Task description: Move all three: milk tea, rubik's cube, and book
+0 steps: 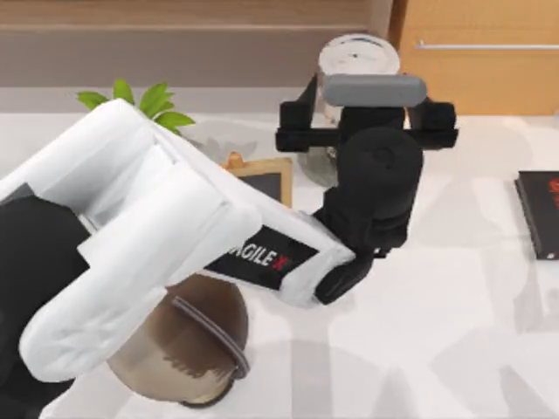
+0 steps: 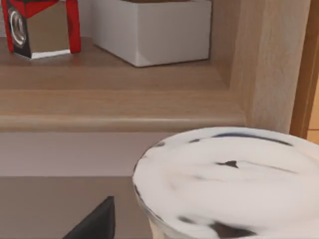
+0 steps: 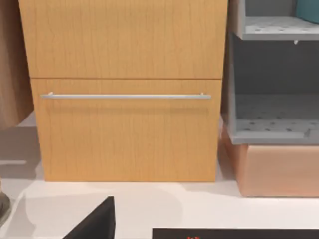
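The left claw point(image 1: 367, 103) is open around the milk tea point(image 1: 358, 61) at the bench's far edge by the wooden step, so I judge it should lift straight and upright, clear of the potted plant point(image 1: 144, 100).

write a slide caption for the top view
Left gripper reaches to the milk tea at the table's far edge, a black book lying at right.
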Tool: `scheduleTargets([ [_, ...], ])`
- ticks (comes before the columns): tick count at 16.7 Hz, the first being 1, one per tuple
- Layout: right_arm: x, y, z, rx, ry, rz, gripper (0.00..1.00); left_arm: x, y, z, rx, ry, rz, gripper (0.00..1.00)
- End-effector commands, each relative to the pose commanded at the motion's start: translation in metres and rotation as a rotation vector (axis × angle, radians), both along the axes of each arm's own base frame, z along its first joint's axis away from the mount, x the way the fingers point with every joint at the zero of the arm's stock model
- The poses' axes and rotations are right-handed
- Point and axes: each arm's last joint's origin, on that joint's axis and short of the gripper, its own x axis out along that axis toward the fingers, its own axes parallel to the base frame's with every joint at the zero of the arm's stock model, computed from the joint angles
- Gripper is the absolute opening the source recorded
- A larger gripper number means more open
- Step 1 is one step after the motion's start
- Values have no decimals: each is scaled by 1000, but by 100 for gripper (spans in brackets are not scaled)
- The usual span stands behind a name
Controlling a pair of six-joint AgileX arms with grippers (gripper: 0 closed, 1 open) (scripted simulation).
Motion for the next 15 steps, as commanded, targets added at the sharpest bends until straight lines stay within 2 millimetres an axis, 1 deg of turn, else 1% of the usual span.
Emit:
scheduleTargets([
  [5,0,0,0,0,0,0,100,-1,-1,-1,2,1,-4,100],
  [6,0,0,0,0,0,0,100,0,-1,3,3,-2,-7,100],
  [7,0,0,0,0,0,0,100,4,1,12,8,-7,-12,100],
  [9,0,0,0,0,0,0,100,20,11,37,37,-15,-11,100],
  [10,0,0,0,0,0,0,100,32,21,51,63,-13,-5,100],
  [12,0,0,0,0,0,0,100,60,51,78,136,11,15,100],
  [13,0,0,0,0,0,0,100,74,70,91,180,35,28,100],
  [15,0,0,0,0,0,0,100,101,116,113,275,118,55,100],
])
